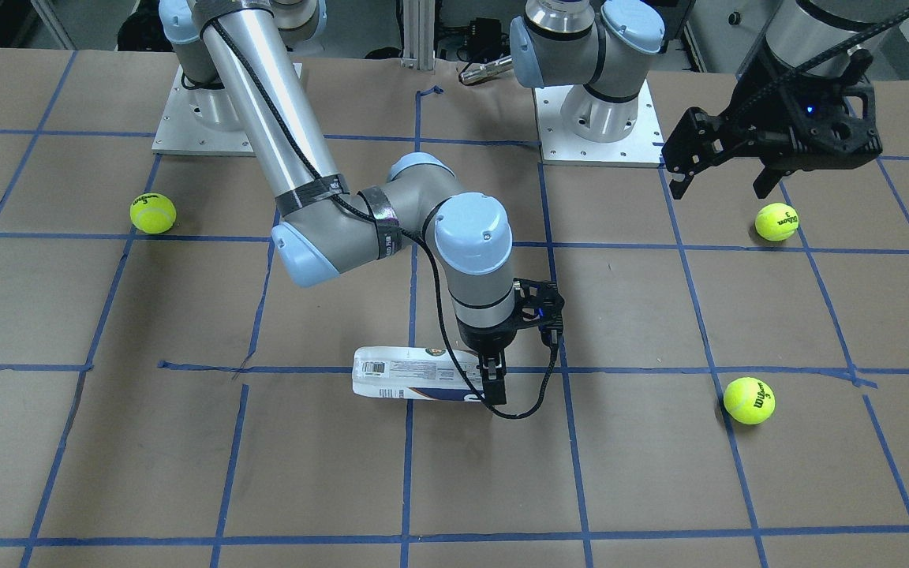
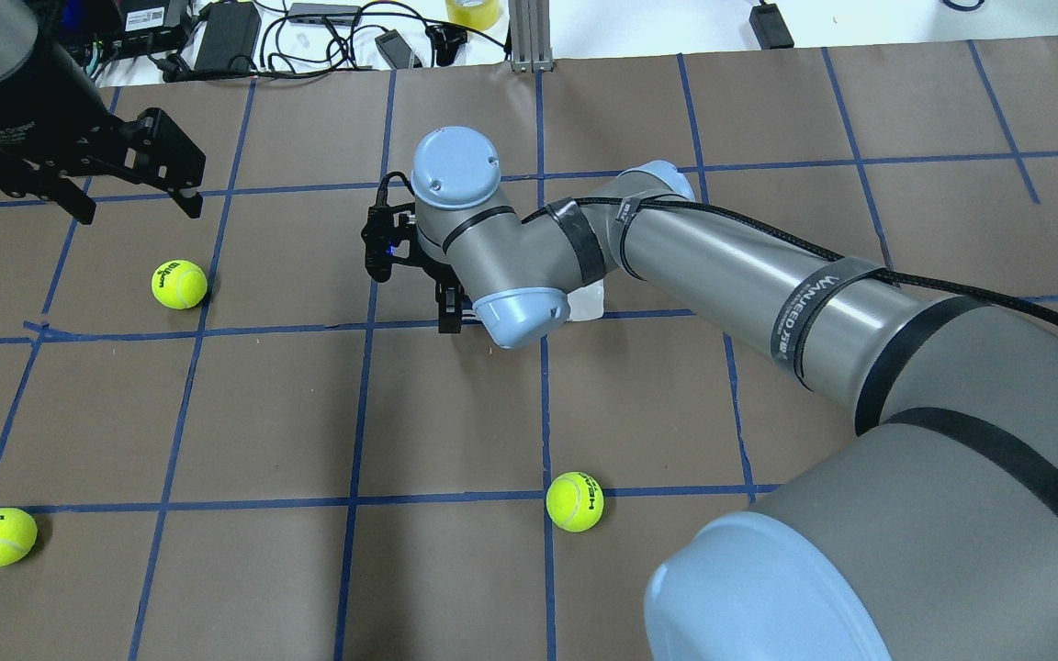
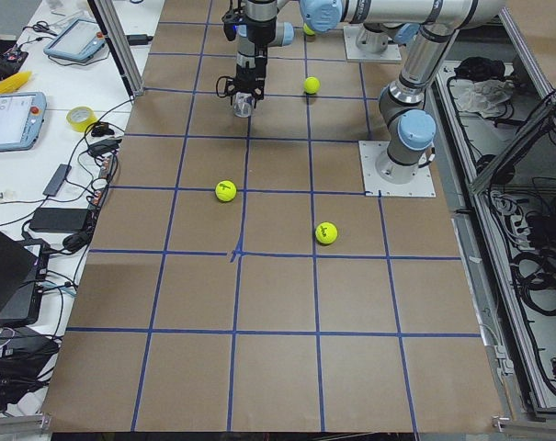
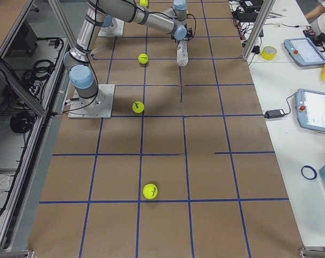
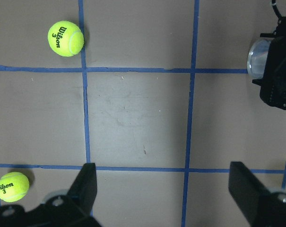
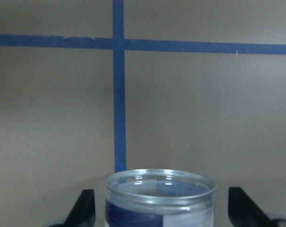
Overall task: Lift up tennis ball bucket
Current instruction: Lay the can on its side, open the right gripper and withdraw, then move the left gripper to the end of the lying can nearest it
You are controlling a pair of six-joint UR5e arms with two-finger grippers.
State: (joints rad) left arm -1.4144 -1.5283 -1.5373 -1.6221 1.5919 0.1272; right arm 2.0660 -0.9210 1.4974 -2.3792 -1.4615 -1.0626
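The tennis ball bucket (image 1: 411, 381) is a clear can with a white and navy label. It lies on its side on the brown table, mid-table. My right gripper (image 1: 494, 383) reaches straight down over its open end. In the right wrist view the can's clear rim (image 6: 159, 189) sits between the two fingers (image 6: 84, 208), with a small gap on each side, so the jaws are open. In the overhead view the right wrist hides most of the can (image 2: 587, 303). My left gripper (image 1: 719, 177) hangs open and empty above the table, well away.
Four yellow-green tennis balls lie loose on the table: one near the left gripper (image 1: 776, 222), one at the front (image 1: 749, 400), and two on the right arm's side (image 1: 153, 213). The arms' base plates (image 1: 600, 150) stand at the robot's edge.
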